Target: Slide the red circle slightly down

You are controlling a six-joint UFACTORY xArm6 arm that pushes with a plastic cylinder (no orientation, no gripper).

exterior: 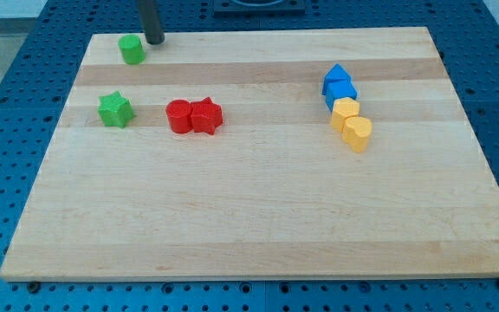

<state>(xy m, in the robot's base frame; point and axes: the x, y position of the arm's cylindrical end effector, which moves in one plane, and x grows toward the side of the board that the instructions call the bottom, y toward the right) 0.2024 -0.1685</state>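
The red circle (178,116) lies on the wooden board left of centre, touching a red star (206,115) on its right. My tip (155,40) is at the view's top left, near the board's far edge, just right of a green round-ish block (132,49). The tip is well above the red circle in the view and apart from it.
A green star (115,110) lies left of the red circle. At the right, two blue blocks (338,85) and two yellow blocks (352,125) form a touching line running down. The wooden board (258,217) rests on a blue perforated table.
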